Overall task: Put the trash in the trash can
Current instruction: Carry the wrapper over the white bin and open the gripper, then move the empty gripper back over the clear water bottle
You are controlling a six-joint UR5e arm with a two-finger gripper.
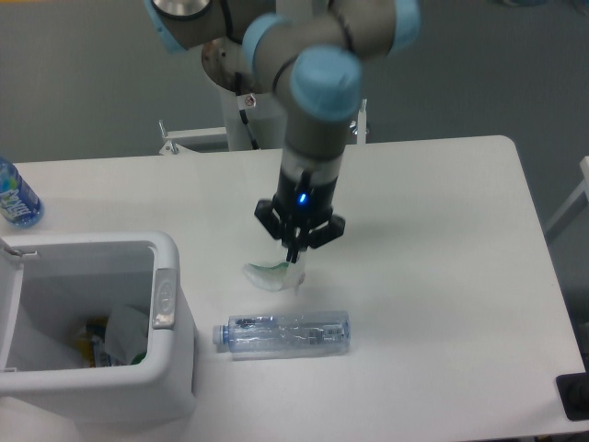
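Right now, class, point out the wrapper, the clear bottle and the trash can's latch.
wrapper (pixel 272 275), fixed camera, on its green-tinged middle, hanging from the fingers.
clear bottle (pixel 287 333), fixed camera, mid-body, lying on its side.
latch (pixel 165 297), fixed camera, on the grey oval on the rim.
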